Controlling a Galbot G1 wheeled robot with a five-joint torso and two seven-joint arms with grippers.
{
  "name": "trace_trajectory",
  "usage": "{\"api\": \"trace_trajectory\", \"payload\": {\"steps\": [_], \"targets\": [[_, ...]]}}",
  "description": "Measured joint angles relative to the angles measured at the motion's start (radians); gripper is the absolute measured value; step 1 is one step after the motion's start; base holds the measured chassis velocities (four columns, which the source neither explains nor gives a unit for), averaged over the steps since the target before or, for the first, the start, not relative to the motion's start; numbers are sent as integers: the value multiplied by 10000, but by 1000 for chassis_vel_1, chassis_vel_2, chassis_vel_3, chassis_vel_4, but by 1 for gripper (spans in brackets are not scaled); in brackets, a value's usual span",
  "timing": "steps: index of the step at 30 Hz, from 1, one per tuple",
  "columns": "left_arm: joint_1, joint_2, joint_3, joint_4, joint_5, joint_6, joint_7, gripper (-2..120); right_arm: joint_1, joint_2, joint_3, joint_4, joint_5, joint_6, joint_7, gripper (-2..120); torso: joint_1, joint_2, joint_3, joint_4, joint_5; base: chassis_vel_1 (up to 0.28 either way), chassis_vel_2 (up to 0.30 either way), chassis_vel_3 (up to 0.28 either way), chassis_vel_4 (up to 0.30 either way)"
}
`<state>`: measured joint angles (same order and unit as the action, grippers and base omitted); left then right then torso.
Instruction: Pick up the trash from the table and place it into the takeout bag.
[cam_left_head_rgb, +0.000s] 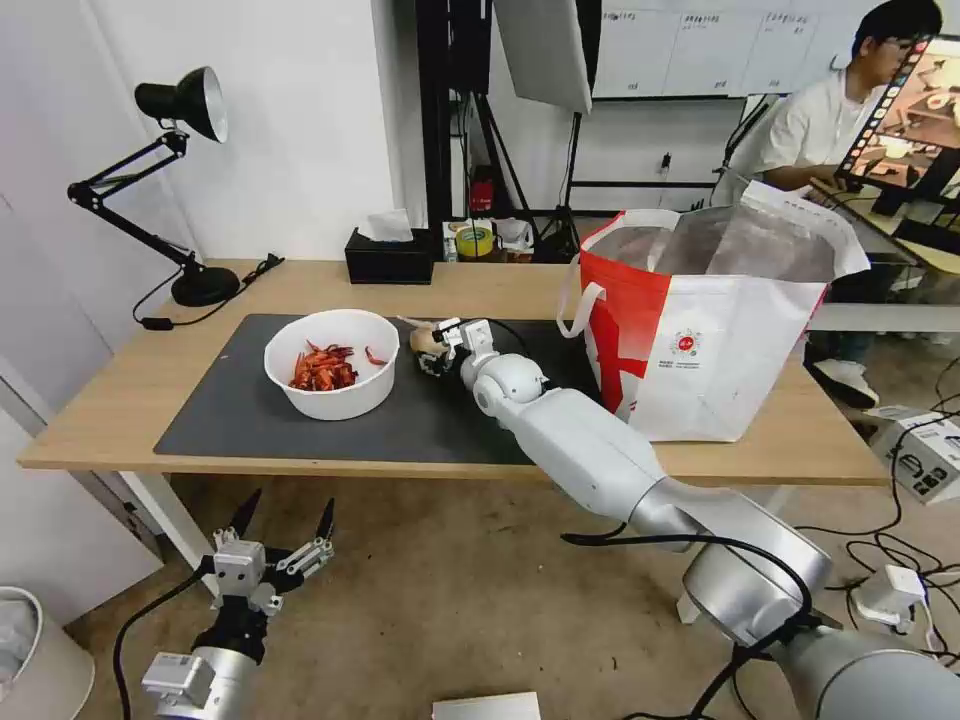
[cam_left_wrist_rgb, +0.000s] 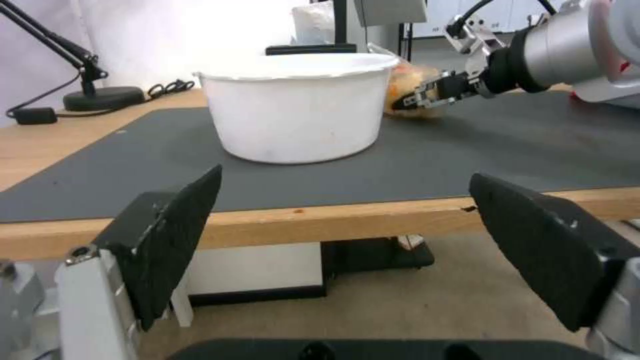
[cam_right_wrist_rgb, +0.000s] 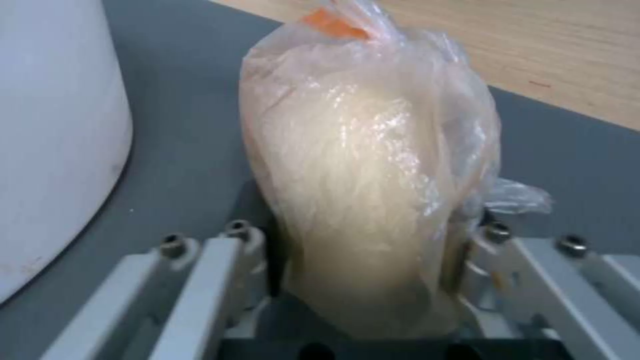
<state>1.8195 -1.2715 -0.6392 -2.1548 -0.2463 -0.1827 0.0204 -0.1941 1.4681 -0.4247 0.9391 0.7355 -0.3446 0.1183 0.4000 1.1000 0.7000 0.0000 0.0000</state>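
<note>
On the dark mat (cam_left_head_rgb: 230, 420) of the table (cam_left_head_rgb: 100, 410) stands a white bowl (cam_left_head_rgb: 331, 362) (cam_left_wrist_rgb: 298, 105) (cam_right_wrist_rgb: 47, 140) of red crayfish shells. Just right of it sits the beige plastic-wrapped ball (cam_left_head_rgb: 426, 340) (cam_left_wrist_rgb: 407, 82) (cam_right_wrist_rgb: 360, 190). My right gripper (cam_left_head_rgb: 437, 352) (cam_left_wrist_rgb: 417, 100) (cam_right_wrist_rgb: 363, 240) is closing on this ball, low over the mat. The takeout bag (cam_left_head_rgb: 720, 340) stands open at the table's right end, white with a red side. My left gripper (cam_left_head_rgb: 288, 510) (cam_left_wrist_rgb: 345, 177) hangs open below the table's front edge, facing the bowl.
A black tissue box (cam_left_head_rgb: 390, 258) sits at the table's back edge, and a roll of tape is behind the table. A black desk lamp (cam_left_head_rgb: 185, 200) stands at the back left with its cord. A bin (cam_left_head_rgb: 30, 650) is on the floor at left, cables (cam_left_head_rgb: 900, 560) at right.
</note>
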Motion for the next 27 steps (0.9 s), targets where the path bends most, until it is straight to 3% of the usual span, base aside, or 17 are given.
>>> {"api": "trace_trajectory", "payload": {"steps": [1,6,11,13,15,27], "targets": [[-1,-5,16,-2,1,0,0,100,-63,-89,5,161,0,37,38,32,0,0,0,1,0,0,0,0,0],[-29,-13,60,-3,1,-1,-1,100,-297,-475,10,823,-187,195,207,20,0,0,0,1,1,0,0,0,0],[-31,7,103,-109,2,0,-7,100,-1063,-1603,264,2774,-659,530,592,7,0,-1,0,-1,3,0,0,0,0],[-19,29,105,-147,3,4,-8,100,-1262,-1891,393,3303,-793,669,639,7,0,0,0,-1,3,0,0,0,0],[24,45,131,-229,18,13,-11,100,-1782,-2543,828,4642,-1059,1088,797,7,0,0,-1,-3,3,0,0,0,0],[292,-143,296,-559,287,16,-9,100,-2982,-4228,2808,8175,-1508,2298,1753,7,-1,0,-1,0,1,0,0,0,0]]}}
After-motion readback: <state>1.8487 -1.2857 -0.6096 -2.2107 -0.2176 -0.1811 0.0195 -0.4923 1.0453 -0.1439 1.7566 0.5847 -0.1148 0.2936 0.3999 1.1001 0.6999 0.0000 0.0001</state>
